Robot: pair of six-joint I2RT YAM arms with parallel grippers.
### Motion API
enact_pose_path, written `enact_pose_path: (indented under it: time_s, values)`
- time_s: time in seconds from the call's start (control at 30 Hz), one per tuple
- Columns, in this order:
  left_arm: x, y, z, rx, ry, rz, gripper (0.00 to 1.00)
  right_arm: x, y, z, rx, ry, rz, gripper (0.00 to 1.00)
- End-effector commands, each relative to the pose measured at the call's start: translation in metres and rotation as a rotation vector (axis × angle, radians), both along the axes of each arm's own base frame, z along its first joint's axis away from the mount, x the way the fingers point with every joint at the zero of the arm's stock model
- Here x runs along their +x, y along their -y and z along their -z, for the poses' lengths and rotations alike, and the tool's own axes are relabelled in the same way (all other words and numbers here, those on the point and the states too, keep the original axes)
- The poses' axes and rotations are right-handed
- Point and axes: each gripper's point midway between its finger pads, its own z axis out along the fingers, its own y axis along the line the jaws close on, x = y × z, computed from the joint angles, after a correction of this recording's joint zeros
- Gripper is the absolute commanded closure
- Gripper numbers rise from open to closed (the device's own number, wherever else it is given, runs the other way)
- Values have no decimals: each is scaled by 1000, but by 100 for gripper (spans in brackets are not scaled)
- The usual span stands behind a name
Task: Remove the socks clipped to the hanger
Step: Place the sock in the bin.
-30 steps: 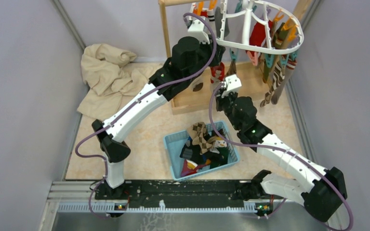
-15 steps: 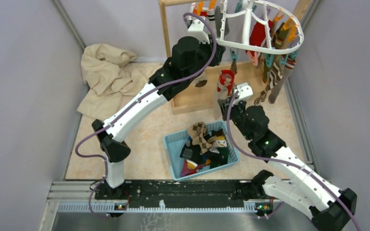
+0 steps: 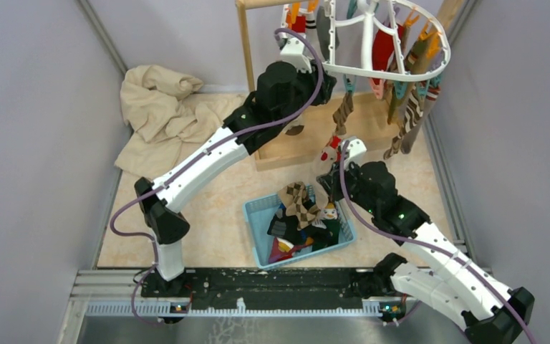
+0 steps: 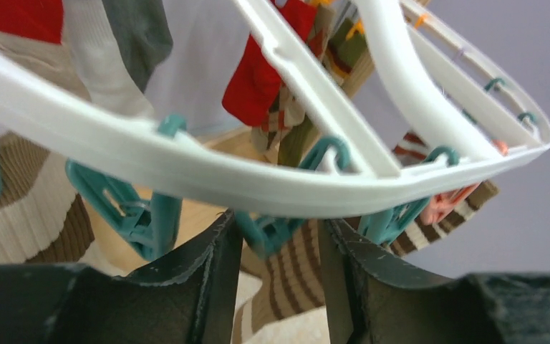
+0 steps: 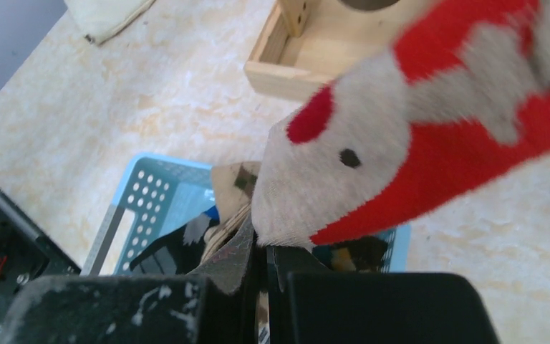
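Note:
The white hanger (image 3: 401, 72) hangs at the back right, and several socks (image 3: 408, 118) are still clipped to it. My left gripper (image 3: 327, 77) is up at its near rim. In the left wrist view its jaws (image 4: 279, 226) stand apart just under the hanger's rim (image 4: 258, 193). An empty teal clip (image 4: 272, 233) sits between them, against the left finger. My right gripper (image 3: 327, 168) is shut on a red and white sock (image 3: 331, 150). It holds this sock (image 5: 415, 136) free of the hanger, above the far edge of the blue basket (image 5: 150, 193).
The blue basket (image 3: 258, 215) on the floor holds several loose socks (image 3: 301, 204). The wooden stand (image 3: 286, 147) carries the hanger. A large beige cloth (image 3: 161, 115) lies at the back left. Grey walls close in both sides.
My right gripper pulled the red and white sock off the hanger and brought it down and back towards the basket. My left gripper stayed at the rim.

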Motion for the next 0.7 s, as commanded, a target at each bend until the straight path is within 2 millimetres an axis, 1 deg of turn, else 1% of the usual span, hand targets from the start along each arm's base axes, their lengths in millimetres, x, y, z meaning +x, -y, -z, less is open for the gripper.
enact_pose_path:
  time_s: [0.0,0.1,0.2,0.33,0.43,0.47,0.6,0.67]
  values:
    - [-11,-7,-8,-7,20,29,47,-21,-13,-23,76,-30,-93,100]
    - [-16,-10,-7,-8,21,43,38,-28,-17,-26,90,-57,-122,100]
    - [-20,-13,-6,-4,22,52,33,-34,-20,-31,93,-77,-152,100]
    - [-26,-19,-5,9,21,61,31,-45,-18,-44,92,-90,-184,100]
    - [-32,-26,-3,15,19,66,29,-56,-16,-49,87,-104,-217,100]
    - [-34,-27,1,22,15,69,29,-62,-17,-51,91,-112,-241,100]
    - [-42,-35,2,26,21,77,28,-75,-19,-52,100,-144,-294,100]
    - [-47,-41,-1,23,30,82,27,-79,-19,-48,100,-158,-303,100]
